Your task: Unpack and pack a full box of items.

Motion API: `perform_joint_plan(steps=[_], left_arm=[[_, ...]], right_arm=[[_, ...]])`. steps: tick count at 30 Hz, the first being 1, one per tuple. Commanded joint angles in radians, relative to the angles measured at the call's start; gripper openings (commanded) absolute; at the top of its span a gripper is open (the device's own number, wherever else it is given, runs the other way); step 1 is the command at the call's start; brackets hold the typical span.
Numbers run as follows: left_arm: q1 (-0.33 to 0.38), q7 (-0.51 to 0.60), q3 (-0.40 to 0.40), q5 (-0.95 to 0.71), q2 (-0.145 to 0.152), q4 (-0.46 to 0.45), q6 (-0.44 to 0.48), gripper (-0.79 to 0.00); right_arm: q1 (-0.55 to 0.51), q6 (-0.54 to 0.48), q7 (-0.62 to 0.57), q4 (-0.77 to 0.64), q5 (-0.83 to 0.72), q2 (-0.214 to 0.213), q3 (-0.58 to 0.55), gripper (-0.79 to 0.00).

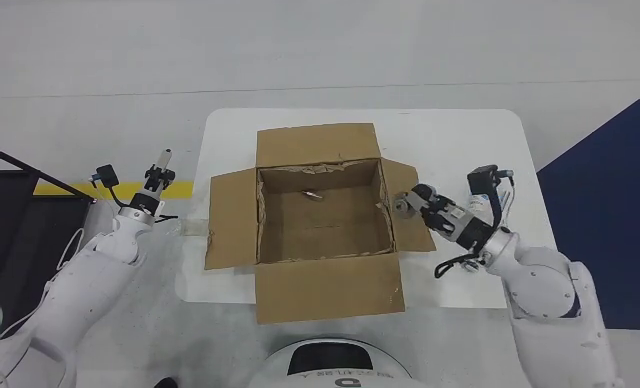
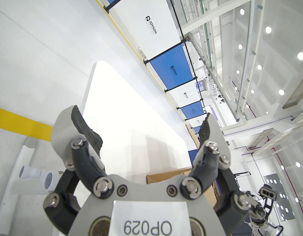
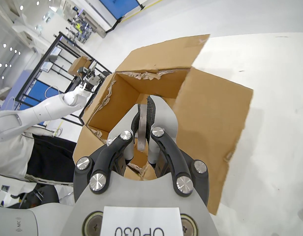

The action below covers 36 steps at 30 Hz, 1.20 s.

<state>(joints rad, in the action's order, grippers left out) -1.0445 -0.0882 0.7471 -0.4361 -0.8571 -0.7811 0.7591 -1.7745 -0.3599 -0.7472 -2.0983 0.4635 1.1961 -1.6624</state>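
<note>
From where I stand, the right gripper [image 3: 149, 106] has its fingers pinched on a thin grey metal disc [image 3: 142, 136], held on edge at the box's 3 o'clock side, over the flap there. The box [image 1: 330, 288] sits in the middle of the table [image 1: 460, 148]. I'd guess an item is crossing the rim, though I can't say whether it is coming out or going in. With the box floor nearly bare, either unpacking is almost over or packing has barely begun. The next move needs the disc carried clear of the raised wall and set down flat before letting go. The left gripper [image 2: 141, 114] hangs off the table's 9 o'clock edge, fingers spread wide on nothing. The brown cardboard box has all four flaps splayed and ragged torn paper along its inner rim. One small metal piece [image 1: 313, 196] lies toward 12 o'clock inside.
</note>
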Motion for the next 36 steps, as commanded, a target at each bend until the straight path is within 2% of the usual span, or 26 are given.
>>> perform_joint_plan(steps=[1, 6, 12, 19, 26, 27, 28, 29, 31, 33, 36], left_arm=[[0.0, 0.0, 0.0, 0.0, 0.0, 0.0, 0.0, 0.0], [0.0, 0.0, 0.0, 0.0, 0.0, 0.0, 0.0, 0.0], [0.0, 0.0, 0.0, 0.0, 0.0, 0.0, 0.0, 0.0], [0.0, 0.0, 0.0, 0.0, 0.0, 0.0, 0.0, 0.0], [0.0, 0.0, 0.0, 0.0, 0.0, 0.0, 0.0, 0.0], [0.0, 0.0, 0.0, 0.0, 0.0, 0.0, 0.0, 0.0], [0.0, 0.0, 0.0, 0.0, 0.0, 0.0, 0.0, 0.0], [0.0, 0.0, 0.0, 0.0, 0.0, 0.0, 0.0, 0.0], [0.0, 0.0, 0.0, 0.0, 0.0, 0.0, 0.0, 0.0], [0.0, 0.0, 0.0, 0.0, 0.0, 0.0, 0.0, 0.0], [0.0, 0.0, 0.0, 0.0, 0.0, 0.0, 0.0, 0.0]], right_arm=[[0.021, 0.009, -0.006, -0.003, 0.028, 0.001, 0.057, -0.785], [0.095, 0.049, 0.068, 0.073, 0.147, 0.012, 0.236, -0.785], [0.22, 0.178, 0.215, 0.203, 0.323, 0.032, 0.39, -0.785], [0.353, 0.287, 0.231, 0.403, 0.372, 0.055, 0.509, -0.785], [0.441, 0.327, 0.266, 0.554, 0.356, 0.08, 0.598, -0.785], [0.448, 0.327, 0.261, 0.565, 0.349, 0.082, 0.602, -0.754], [0.453, 0.324, 0.256, 0.575, 0.344, 0.083, 0.605, -0.64], [0.456, 0.321, 0.256, 0.583, 0.342, 0.083, 0.605, -0.443], [0.457, 0.319, 0.262, 0.591, 0.341, 0.083, 0.603, -0.357], [0.451, 0.309, 0.269, 0.583, 0.337, 0.082, 0.599, -0.351], [0.426, 0.288, 0.279, 0.534, 0.345, 0.077, 0.59, -0.391]])
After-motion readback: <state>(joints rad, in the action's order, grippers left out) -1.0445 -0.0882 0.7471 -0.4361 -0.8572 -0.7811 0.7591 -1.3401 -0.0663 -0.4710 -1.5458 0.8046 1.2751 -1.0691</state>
